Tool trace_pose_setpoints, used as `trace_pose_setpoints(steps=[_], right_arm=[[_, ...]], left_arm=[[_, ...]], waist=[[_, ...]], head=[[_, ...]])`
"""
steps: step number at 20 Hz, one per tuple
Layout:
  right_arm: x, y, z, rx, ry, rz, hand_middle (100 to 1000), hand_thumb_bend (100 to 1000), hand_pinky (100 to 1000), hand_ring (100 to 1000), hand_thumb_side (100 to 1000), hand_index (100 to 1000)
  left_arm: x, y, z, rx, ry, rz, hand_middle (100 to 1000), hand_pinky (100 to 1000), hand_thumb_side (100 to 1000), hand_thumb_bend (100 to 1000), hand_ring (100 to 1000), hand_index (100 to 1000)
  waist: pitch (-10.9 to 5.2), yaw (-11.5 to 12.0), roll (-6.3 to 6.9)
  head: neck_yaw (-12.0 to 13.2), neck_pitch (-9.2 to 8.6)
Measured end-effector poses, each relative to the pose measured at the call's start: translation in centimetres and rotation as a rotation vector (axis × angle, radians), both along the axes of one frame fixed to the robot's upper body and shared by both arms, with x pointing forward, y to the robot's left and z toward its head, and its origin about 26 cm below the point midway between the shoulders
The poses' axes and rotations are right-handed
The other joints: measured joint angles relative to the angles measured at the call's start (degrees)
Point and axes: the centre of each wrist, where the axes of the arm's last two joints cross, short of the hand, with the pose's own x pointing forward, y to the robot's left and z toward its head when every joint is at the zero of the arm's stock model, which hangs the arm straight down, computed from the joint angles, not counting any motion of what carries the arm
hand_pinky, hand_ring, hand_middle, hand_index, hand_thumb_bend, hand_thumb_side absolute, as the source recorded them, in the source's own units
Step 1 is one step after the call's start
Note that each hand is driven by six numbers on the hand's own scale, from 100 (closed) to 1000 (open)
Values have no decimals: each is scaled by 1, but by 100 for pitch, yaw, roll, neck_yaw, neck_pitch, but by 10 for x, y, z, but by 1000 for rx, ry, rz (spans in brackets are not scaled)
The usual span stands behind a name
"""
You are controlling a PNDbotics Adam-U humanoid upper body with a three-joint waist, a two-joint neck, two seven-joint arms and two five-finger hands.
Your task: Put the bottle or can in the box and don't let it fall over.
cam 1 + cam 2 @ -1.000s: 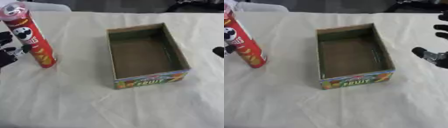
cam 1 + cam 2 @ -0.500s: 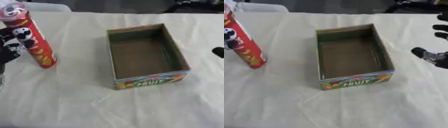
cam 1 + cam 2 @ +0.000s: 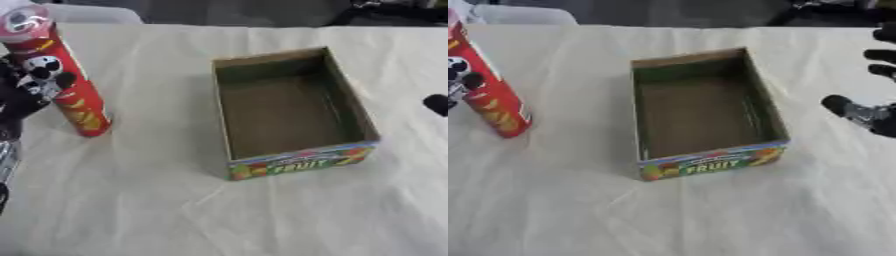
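Note:
A tall red crisp can (image 3: pixel 74 95) with a pale lid stands upright on the cloth at the far left. My left hand (image 3: pixel 19 97) comes in from the left edge, and its black fingers (image 3: pixel 51 74) curl across the front of the can's middle. An open cardboard box (image 3: pixel 302 162) with a "FRUIT" print on its front wall sits empty in the middle of the table, to the right of the can. At the right edge my right hand (image 3: pixel 875 120) hovers open with spread fingers, apart from the box.
A pale cloth (image 3: pixel 131 210) covers the table, with bare room in front of the box and between can and box. A white container (image 3: pixel 92 12) sits at the back left edge. Dark shapes (image 3: pixel 824 7) lie beyond the far right edge.
My left hand has moved right from the view's edge onto the can, and its fingers now wrap across it. The can, the box and the right hand stay put.

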Motion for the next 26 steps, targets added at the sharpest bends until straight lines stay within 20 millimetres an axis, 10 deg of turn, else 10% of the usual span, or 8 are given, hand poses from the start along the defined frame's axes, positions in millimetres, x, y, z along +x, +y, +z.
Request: trace_pose_setpoints(steps=[15, 22, 26], right_arm=[[2, 2, -1, 5, 6, 6, 889, 670, 859, 851, 100, 922], [3, 2, 0, 5, 7, 3, 888, 661, 857, 846, 100, 921], [3, 2, 0, 6, 9, 0, 888, 656, 856, 846, 100, 921]], left_arm=[[18, -17, 8, -31, -57, 11, 624, 659, 170, 847, 764, 701], [22, -22, 11, -67, -71, 25, 281, 273, 100, 135, 392, 368], [22, -23, 11, -75, -81, 23, 170, 185, 100, 100, 283, 256]], waist=[[48, -101, -31], [69, -135, -31], [69, -136, -29]], head=[[46, -23], [66, -23], [66, -23]])
